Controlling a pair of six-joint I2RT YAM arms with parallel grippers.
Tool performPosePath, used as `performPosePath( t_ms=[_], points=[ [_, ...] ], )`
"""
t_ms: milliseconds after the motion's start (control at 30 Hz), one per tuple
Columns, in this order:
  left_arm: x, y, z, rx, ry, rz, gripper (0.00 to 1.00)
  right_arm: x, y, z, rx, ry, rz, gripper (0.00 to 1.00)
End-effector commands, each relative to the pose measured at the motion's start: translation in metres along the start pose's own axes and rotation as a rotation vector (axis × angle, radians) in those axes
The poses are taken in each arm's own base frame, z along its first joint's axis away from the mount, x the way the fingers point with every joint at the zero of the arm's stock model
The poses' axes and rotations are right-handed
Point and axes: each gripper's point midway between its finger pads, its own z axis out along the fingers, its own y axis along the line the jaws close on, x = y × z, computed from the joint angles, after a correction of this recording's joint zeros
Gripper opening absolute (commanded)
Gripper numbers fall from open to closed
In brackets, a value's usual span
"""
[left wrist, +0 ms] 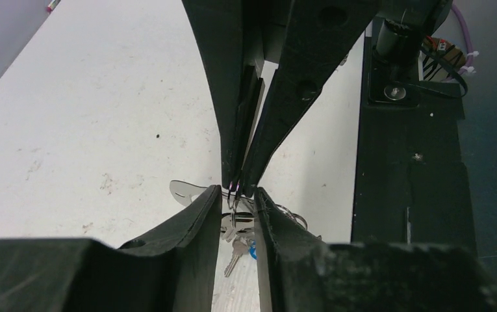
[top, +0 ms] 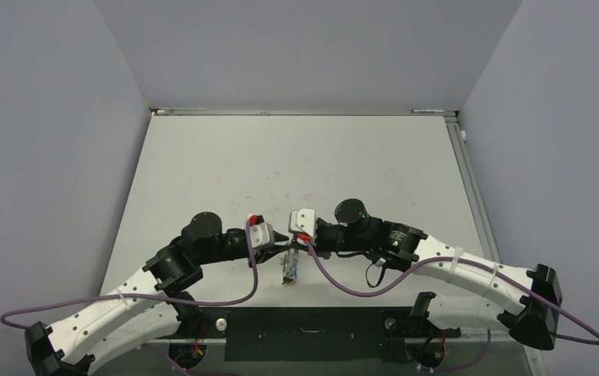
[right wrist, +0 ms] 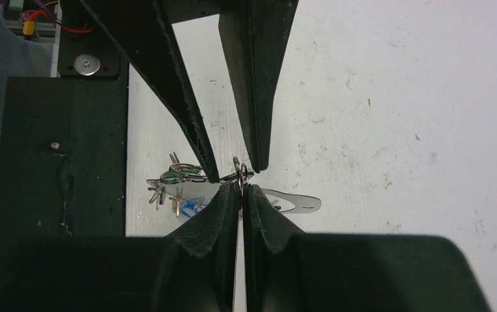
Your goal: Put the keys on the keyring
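Both grippers meet tip to tip well above the near middle of the table. My right gripper (right wrist: 240, 187) is shut on the thin silver keyring (right wrist: 240, 173), which shows edge-on right at its tips. My left gripper (left wrist: 239, 194) faces it with its jaws a little apart around the same spot, and the right fingertips (left wrist: 235, 182) reach down into that gap. A bunch of silver keys (left wrist: 234, 250) hangs under the ring, with a blue tag (right wrist: 190, 207) and a green one (right wrist: 167, 174) among them. From above, the bunch (top: 289, 270) dangles just below the joined tips.
A flat silver oval tag (right wrist: 297, 201) hangs with the keys under the grippers. The black base plate (top: 304, 333) runs along the near edge, close to the keys. Purple cables (top: 343, 286) loop off both wrists. Grey walls close in the table.
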Motion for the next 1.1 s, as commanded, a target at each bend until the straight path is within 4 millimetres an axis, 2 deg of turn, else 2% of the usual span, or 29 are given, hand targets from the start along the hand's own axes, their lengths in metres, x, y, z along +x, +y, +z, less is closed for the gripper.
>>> performPosePath(
  t_ms=[0,133,300,367,700,1067],
  points=[
    [-0.054,0.006,-0.010,-0.032,-0.155,0.056,0.26,-0.042,-0.015,-0.016,0.085,-0.173,-0.053,0.05],
    [-0.061,0.007,-0.016,-0.047,-0.188,0.072,0.32,-0.057,-0.014,-0.031,0.109,-0.242,-0.070,0.05],
    [-0.063,0.005,-0.019,-0.037,-0.210,0.076,0.32,-0.066,-0.013,-0.041,0.123,-0.291,-0.076,0.05],
    [-0.070,0.005,-0.020,-0.034,-0.239,0.090,0.32,-0.068,-0.012,-0.043,0.119,-0.301,-0.077,0.05],
    [-0.076,0.000,-0.019,-0.007,-0.294,0.088,0.25,-0.075,-0.006,-0.045,0.092,-0.336,-0.080,0.05],
    [-0.068,-0.003,-0.013,0.023,-0.262,0.080,0.23,-0.079,-0.004,-0.046,0.078,-0.349,-0.083,0.05]
  ],
)
